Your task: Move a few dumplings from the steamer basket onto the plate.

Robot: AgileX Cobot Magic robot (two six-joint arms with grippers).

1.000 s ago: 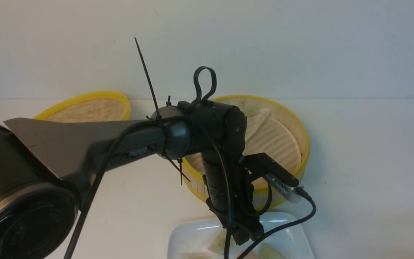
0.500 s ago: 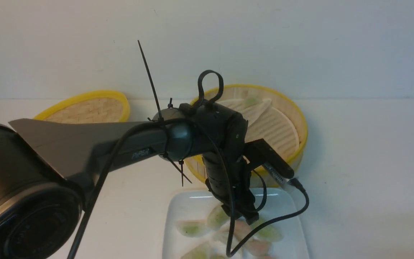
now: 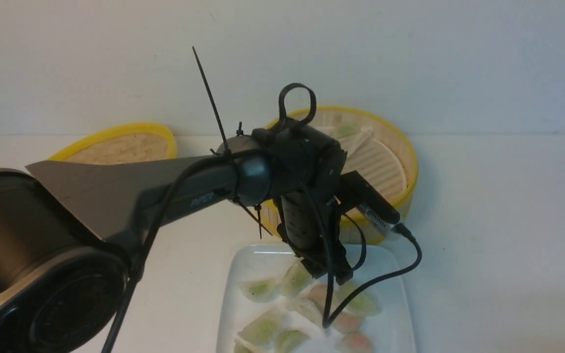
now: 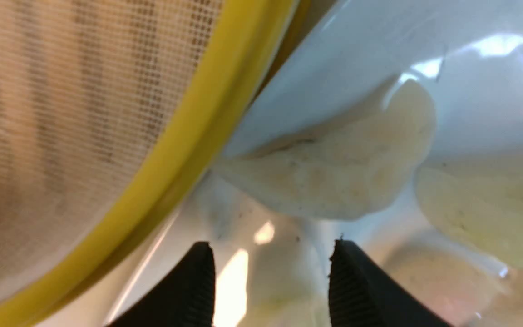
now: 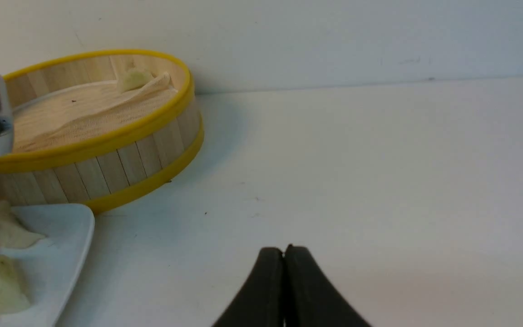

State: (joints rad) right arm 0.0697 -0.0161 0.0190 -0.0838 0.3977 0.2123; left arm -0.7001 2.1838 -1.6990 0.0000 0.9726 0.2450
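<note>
A: In the front view, where is the left tool (image 3: pixel 329 274)?
B: It is over the plate (image 3: pixel 228 304), with green-filled dumplings (image 3: pixel 260 289) on both sides of it and nearer the camera. Pink-filled ones (image 3: pixel 355 342) are there too.
A: So the job looks well along?
B: Probably nearly done. Beyond the tool stands the steamer basket (image 3: pixel 412 181), one pale green dumpling (image 3: pixel 345 129) showing at its far side; the arm hides part of the inside.
A: And the left wrist view?
B: The tool's fingers are partly open, with no grip visible. A blurred pale shape lies between them, and a whitish dumpling rests on the plate just beyond.
A: The right wrist view?
B: The right tool (image 5: pixel 284 256) is narrow, tips together, nothing seen in it. Well beyond it, the basket holds that dumpling by its white liner (image 5: pixel 107 109). If more are wanted, that one seems next.
</note>
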